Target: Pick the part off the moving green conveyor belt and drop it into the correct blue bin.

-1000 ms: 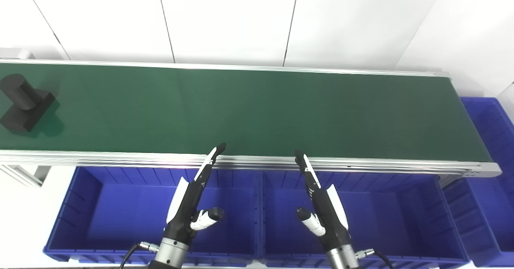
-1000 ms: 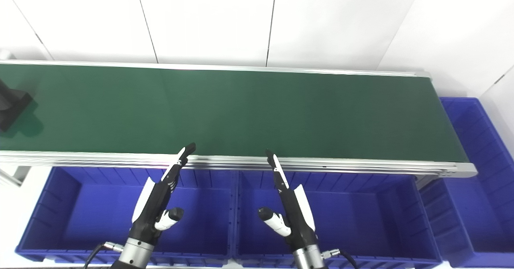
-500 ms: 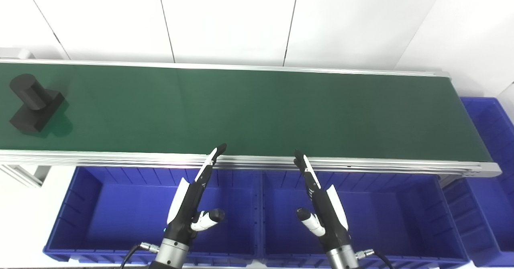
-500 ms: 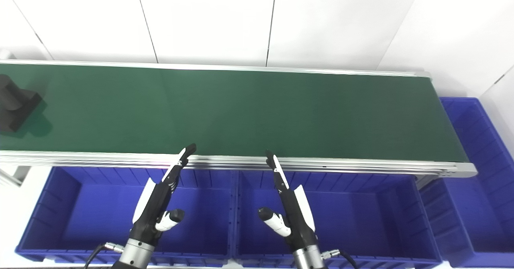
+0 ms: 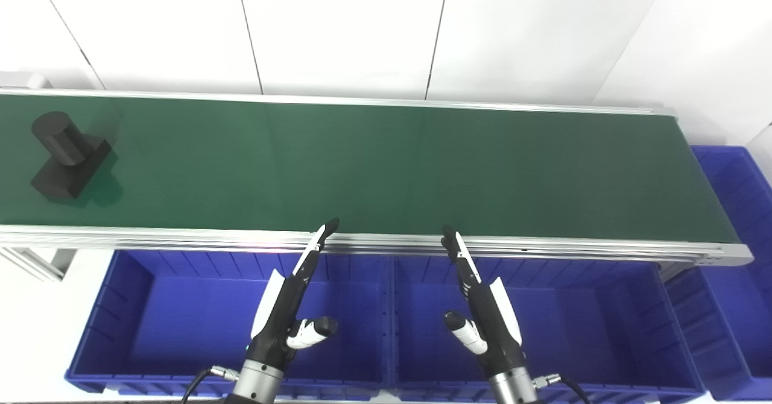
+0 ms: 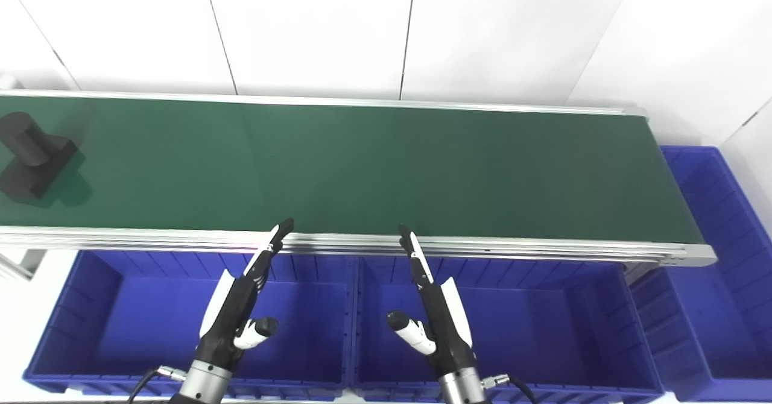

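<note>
A black part (image 5: 67, 157), a cylinder standing on a square block, rides at the far left end of the green conveyor belt (image 5: 386, 169). My left hand (image 5: 289, 298) hovers over the left blue bin (image 5: 139, 307), open, fingers stretched toward the belt's near rail, holding nothing. My right hand (image 5: 482, 298) hovers over the middle blue bin (image 5: 579, 319), also open and holding nothing. Both hands are far to the right of the part.
A third blue bin (image 5: 733, 211) stands past the belt's right end. Aluminium rails (image 5: 518, 250) frame the belt. A white panelled wall (image 5: 338, 30) rises behind it. The belt's support frame (image 5: 30, 262) shows at lower left.
The black part has travelled a little to the right along the belt. Both hands have sunk very slightly and stay open.
</note>
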Available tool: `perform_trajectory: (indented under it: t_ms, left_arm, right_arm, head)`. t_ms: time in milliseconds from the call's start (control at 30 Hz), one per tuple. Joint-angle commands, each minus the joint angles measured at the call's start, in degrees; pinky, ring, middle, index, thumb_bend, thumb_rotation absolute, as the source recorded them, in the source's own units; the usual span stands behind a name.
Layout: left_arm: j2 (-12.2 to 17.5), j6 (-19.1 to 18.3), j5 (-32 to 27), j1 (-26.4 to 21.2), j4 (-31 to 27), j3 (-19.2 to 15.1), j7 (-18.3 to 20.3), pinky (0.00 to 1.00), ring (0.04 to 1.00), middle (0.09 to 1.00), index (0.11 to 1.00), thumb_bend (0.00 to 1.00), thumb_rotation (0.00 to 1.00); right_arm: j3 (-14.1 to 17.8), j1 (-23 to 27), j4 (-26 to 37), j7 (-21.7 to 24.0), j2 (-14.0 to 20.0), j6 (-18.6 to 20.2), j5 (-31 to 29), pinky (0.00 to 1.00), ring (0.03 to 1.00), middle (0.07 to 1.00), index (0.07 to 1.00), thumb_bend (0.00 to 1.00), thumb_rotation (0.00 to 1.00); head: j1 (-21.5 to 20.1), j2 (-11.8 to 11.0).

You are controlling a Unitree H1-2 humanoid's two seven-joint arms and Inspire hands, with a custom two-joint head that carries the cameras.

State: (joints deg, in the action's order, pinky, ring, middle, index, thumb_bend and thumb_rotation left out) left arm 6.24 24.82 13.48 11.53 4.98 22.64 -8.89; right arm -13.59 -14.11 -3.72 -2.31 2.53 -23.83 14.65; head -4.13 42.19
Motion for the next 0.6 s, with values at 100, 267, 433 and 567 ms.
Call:
perform_trajectory:
  t_ms: [100,267,433,567]
  left_arm:
    - [-0.06,2.10,0.13,-0.24,-1.17,-0.11,-0.03,1.00,1.000,0.977,0.961,1.00,1.00]
    - [0.01,2.10,0.03,-0.14,-0.85,-0.01,-0.14,1.00,1.000,0.973,0.960,1.00,1.00]
    - [-0.05,2.10,0.49,-0.67,0.50,1.47,-1.38,1.00,1.000,0.973,0.963,0.98,1.00]
    - [-0.56,2.10,1.26,-0.98,1.82,2.79,-3.40,1.00,1.000,0.975,0.956,0.97,1.00]
  right_arm:
    - [-0.09,1.03,1.13,-0.61,-0.29,-2.82,-0.06,0.99,0.988,0.999,1.000,0.90,1.00]
    - [0.39,1.68,0.72,-0.78,-0.38,-2.88,-0.86,0.99,0.992,0.999,0.998,0.90,1.00]
    - [0.19,1.78,-0.28,-0.80,0.77,-3.07,-2.04,0.99,0.997,1.000,1.000,0.90,1.00]
    - [-0.57,1.98,-0.89,-1.38,2.40,-3.07,-3.08,0.98,0.995,1.000,1.000,0.89,1.00]
  head:
    - [0.09,0.01]
    - [0.83,-0.71]
    - [5.35,-3.11]
    - [7.50,-4.75]
